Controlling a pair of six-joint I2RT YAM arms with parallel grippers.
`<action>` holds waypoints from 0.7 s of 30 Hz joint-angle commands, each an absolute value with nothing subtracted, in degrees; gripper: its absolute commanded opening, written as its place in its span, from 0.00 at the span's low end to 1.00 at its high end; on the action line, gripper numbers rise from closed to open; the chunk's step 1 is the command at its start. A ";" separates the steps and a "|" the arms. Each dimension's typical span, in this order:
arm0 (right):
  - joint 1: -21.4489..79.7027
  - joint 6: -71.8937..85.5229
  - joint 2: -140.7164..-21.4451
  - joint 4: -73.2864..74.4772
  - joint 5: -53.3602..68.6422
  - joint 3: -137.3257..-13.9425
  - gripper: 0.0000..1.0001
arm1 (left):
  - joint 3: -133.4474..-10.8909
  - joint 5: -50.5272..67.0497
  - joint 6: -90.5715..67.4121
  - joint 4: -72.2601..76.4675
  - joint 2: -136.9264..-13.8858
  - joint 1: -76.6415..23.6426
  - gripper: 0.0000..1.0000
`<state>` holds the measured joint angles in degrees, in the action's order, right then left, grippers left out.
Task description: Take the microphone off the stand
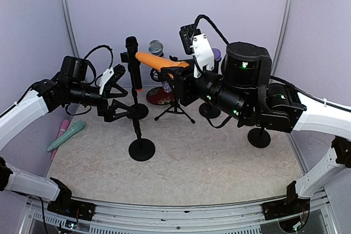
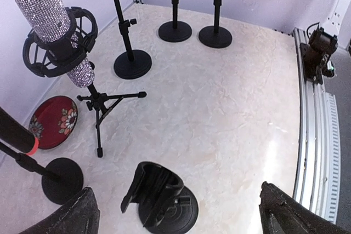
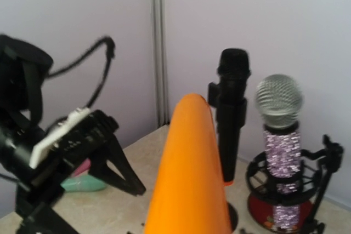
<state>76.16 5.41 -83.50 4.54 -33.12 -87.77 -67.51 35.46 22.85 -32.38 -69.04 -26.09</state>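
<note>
Clamping one end of the orange microphone [image 1: 158, 61], the right fingers [image 1: 176, 76] hold it tilted in the air above the worktop [image 1: 208, 163] — its free end reaches toward a black microphone [image 1: 132, 61], and a glittery microphone [image 3: 279, 135] sits in a cradle just behind. The left fingers [image 2: 74, 215] stand wide apart, gripping nothing — they hang over a black stand [image 1: 141, 149] whose clip [image 2: 156, 187] is empty.

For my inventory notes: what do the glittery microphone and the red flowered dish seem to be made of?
Glittery microphone: body seemingly studded with tiny rhinestones, many sparkling facets; head a silver wire mesh, likely metal. Red flowered dish: smooth, painted flowers; ceramic or lacquer, uncertain.
</note>
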 commanded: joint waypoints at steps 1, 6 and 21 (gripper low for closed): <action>74.42 8.61 -85.58 6.96 -27.93 -91.45 0.00 | -72.20 29.81 36.84 -46.06 -66.04 -26.05 0.99; 71.54 13.35 -87.82 10.42 -18.66 -92.90 0.00 | -75.23 23.64 43.46 -49.85 -63.92 -25.17 0.99; 69.46 17.03 -103.07 16.08 1.14 -104.70 0.00 | -78.88 28.67 51.63 -55.60 -64.13 -25.66 0.84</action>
